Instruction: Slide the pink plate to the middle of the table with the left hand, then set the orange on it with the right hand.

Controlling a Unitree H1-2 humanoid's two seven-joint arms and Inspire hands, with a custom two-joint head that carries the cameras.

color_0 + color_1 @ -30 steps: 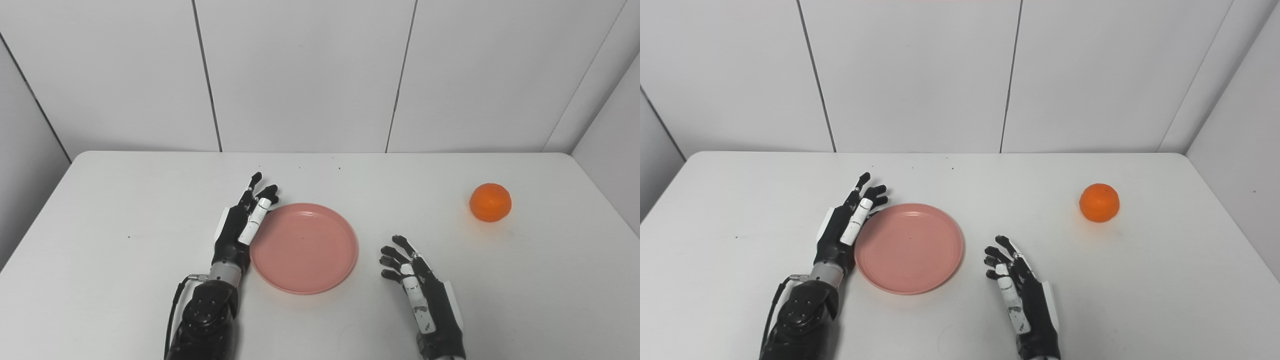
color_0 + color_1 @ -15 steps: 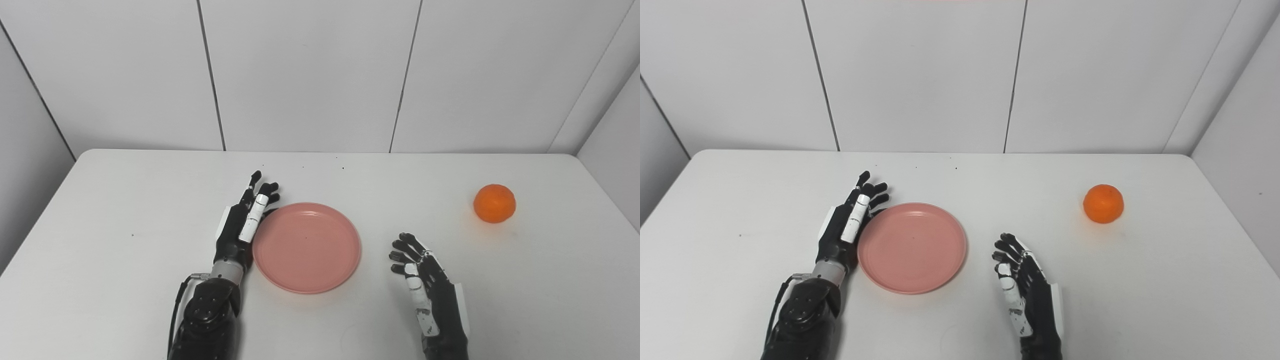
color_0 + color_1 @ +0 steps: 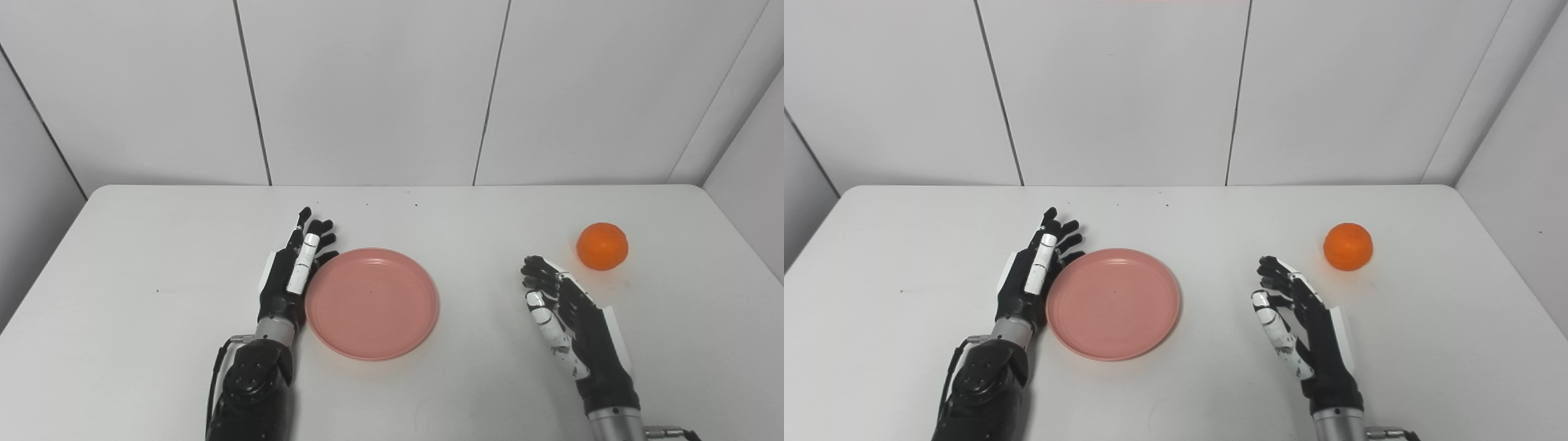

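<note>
- The orange point(image 3: 602, 246) sits at the far right of the table point(image 3: 153, 245). It looks light, firm and round, so it may roll; best to take it around its sides.
- The pink plate point(image 3: 372, 302) lies near the middle, empty.
- The right hand point(image 3: 569, 309), fingers spread, is near the orange, not touching.
- The left hand point(image 3: 295, 271), fingers apart, holds nothing, just beside the plate's left rim.

One plate point(image 3: 372, 302), pink, and one orange point(image 3: 602, 246) lie on one white surface point(image 3: 147, 257). Two robot hands are in view: the left robot hand point(image 3: 293, 277) and the right robot hand point(image 3: 566, 309)
</note>
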